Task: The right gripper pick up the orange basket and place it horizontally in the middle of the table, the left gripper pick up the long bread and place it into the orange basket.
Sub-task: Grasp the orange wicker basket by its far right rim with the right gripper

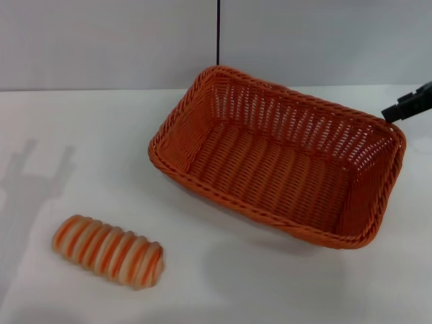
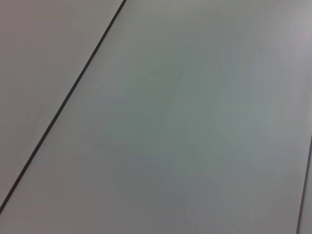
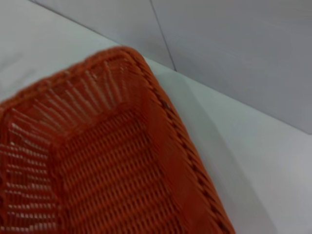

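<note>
At far right, the right gripper (image 1: 409, 104) met the orange basket (image 1: 280, 158) at its far-right rim corner, grip state unclear, probably for positioning. Basket sat skewed on the table (image 1: 270, 283); long bread (image 1: 109, 251) near left.

Little of me shows. My right tool (image 1: 409, 105) is a matte black, blocky piece with squared edges and a stepped outline, narrowing toward its tip, seen only in the head view at the right edge. I can make out no cables, screws or markings on it. My left tool and both arms lie outside every view.
</note>
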You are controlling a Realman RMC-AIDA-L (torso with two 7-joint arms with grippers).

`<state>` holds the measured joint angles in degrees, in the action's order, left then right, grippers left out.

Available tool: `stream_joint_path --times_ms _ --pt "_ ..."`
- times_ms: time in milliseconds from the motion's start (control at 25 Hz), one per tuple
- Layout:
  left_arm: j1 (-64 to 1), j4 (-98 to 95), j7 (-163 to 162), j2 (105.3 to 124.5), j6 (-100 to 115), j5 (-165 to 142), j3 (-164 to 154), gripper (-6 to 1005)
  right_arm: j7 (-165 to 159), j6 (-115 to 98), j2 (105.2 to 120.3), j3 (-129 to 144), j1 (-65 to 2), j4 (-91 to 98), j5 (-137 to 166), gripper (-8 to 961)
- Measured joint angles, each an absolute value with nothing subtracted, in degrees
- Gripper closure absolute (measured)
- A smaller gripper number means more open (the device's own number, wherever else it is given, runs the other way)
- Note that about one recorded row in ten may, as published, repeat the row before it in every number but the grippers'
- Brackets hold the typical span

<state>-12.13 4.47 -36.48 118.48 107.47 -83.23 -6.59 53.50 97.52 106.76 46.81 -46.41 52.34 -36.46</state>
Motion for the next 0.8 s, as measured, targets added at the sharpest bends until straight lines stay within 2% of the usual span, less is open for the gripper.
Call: stream_joint_path --times_ms 800 --pt "-12.9 4.48 -36.7 118.57 106.76 -83.23 -6.78 211 55.86 92.9 107.6 46.94 -46.09 47.66 -34.97 434"
